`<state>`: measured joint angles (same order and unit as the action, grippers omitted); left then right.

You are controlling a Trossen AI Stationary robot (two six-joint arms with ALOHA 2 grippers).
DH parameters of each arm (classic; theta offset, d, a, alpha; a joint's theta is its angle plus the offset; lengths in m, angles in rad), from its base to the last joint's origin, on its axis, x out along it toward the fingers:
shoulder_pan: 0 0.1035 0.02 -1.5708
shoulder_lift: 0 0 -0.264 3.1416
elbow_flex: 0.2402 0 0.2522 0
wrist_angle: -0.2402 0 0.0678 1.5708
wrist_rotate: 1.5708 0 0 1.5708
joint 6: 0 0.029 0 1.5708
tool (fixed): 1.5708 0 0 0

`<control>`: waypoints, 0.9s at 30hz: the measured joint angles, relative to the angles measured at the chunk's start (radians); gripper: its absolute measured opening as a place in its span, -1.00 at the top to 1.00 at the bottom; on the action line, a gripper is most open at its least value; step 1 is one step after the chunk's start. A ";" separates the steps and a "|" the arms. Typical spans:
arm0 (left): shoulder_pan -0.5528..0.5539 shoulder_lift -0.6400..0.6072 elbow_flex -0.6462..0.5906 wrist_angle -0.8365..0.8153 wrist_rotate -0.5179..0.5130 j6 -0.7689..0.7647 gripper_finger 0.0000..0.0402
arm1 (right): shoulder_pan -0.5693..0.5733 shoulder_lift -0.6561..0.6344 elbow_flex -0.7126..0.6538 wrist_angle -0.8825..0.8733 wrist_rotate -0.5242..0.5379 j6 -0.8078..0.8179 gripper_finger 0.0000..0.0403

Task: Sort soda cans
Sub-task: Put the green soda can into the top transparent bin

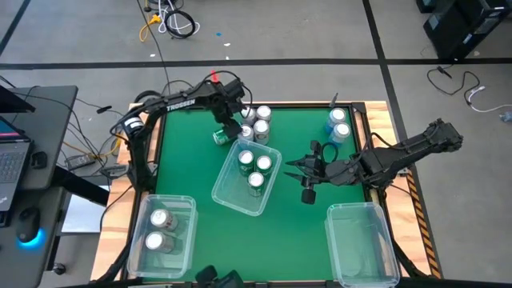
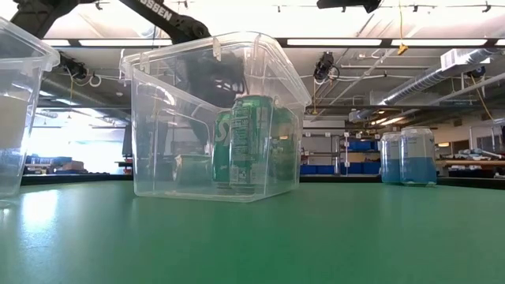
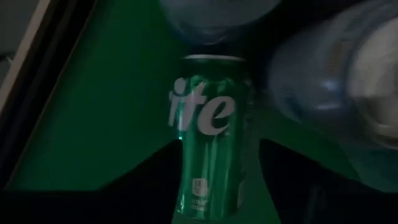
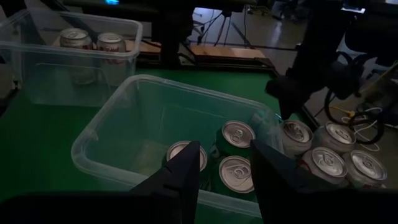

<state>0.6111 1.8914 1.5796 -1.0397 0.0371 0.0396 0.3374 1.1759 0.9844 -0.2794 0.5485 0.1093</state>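
A green soda can (image 3: 211, 130) lies on its side on the green table (image 1: 184, 168), just beyond the far corner of the middle clear bin (image 1: 226, 196). My left gripper (image 1: 228, 130) points down over this can, open, with one finger on each side of it. That bin holds three upright green cans (image 4: 236, 134). My right gripper (image 1: 306, 170) hangs open above the table to the bin's right, with nothing between its fingers (image 4: 186, 171). Through the bin's wall, the low view shows the lying can (image 2: 189, 170).
Several silver-white cans (image 1: 258, 122) stand close to the right of the lying can, and blue cans (image 1: 339, 126) stand at the far right. The near-left bin (image 1: 182, 210) holds two silver-white cans (image 1: 162, 230). A further clear bin (image 1: 362, 244) sits near right.
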 joint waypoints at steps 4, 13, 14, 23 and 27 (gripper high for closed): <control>0.017 0.007 -0.027 0.023 0.006 -0.019 -0.20 | 0.000 0.000 0.000 -0.002 0.000 0.000 0.37; 0.023 0.007 -0.113 0.111 0.005 0.011 -0.22 | 0.000 0.000 0.000 -0.004 0.000 0.000 0.37; 0.024 0.007 -0.121 0.120 0.005 0.011 -0.22 | 0.000 0.000 0.000 -0.004 0.000 0.000 0.37; 0.025 0.001 -0.174 0.187 -0.007 0.014 -0.22 | 0.000 0.000 0.000 -0.002 -0.001 -0.004 0.36; 0.030 0.004 -0.175 0.201 0.000 0.036 -0.22 | 0.000 0.000 0.000 -0.002 -0.001 -0.004 0.36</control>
<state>0.6411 1.8951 1.4048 -0.8391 0.0376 0.0757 0.3370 1.1759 0.9840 -0.2810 0.5480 0.1055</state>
